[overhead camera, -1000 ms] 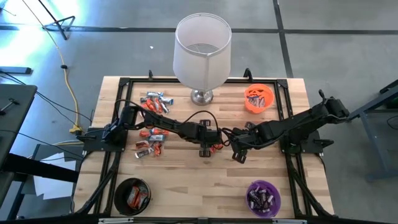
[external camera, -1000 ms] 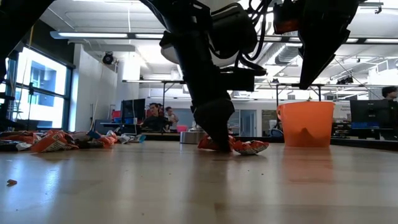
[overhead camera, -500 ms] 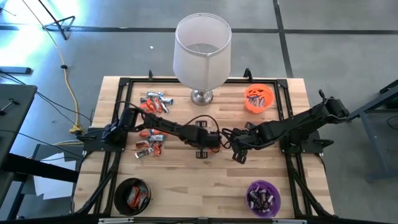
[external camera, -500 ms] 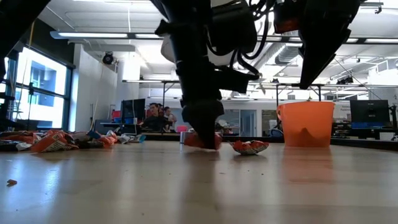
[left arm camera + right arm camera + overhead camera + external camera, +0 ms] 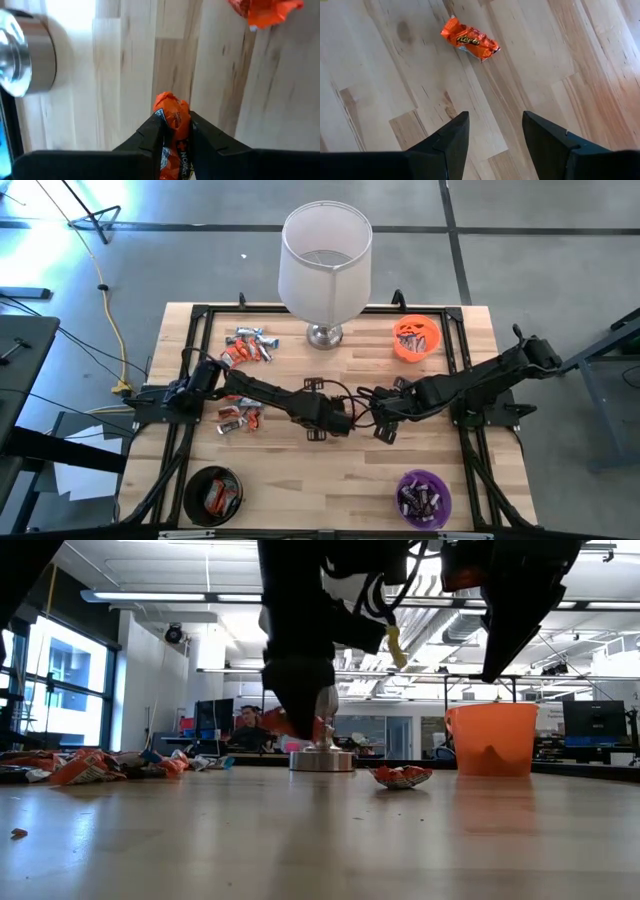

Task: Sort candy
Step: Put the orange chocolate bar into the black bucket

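While most of the candy lies loose on the desk [image 5: 300, 470], one orange-wrapped bar [image 5: 172, 125] is pinched between the dark fingers of the left tool [image 5: 175, 131], crumpled at its free end, with white lettering partly visible on the wrapper (the rest of the bar is hidden behind the fingers). In the low view the same bar shows as a small orange patch at the tool's tip, clear of the desk, left of frame centre. A second orange bar [image 5: 469, 44] lies flat near the upper middle of the right wrist picture, its yellow brand lettering readable, ahead of the right tool [image 5: 492, 131], whose fingers stand spread with nothing between them. From above, a loose heap of orange and silvery bars [image 5: 243, 385] sits at centre left of the frame, individual wrappers hard to tell apart. An orange bowl [image 5: 416, 338] at upper right, a purple bowl [image 5: 424, 498] at lower right and a black bowl [image 5: 212, 492] at lower left each hold candy. A lamp [image 5: 325, 265] stands at top centre.
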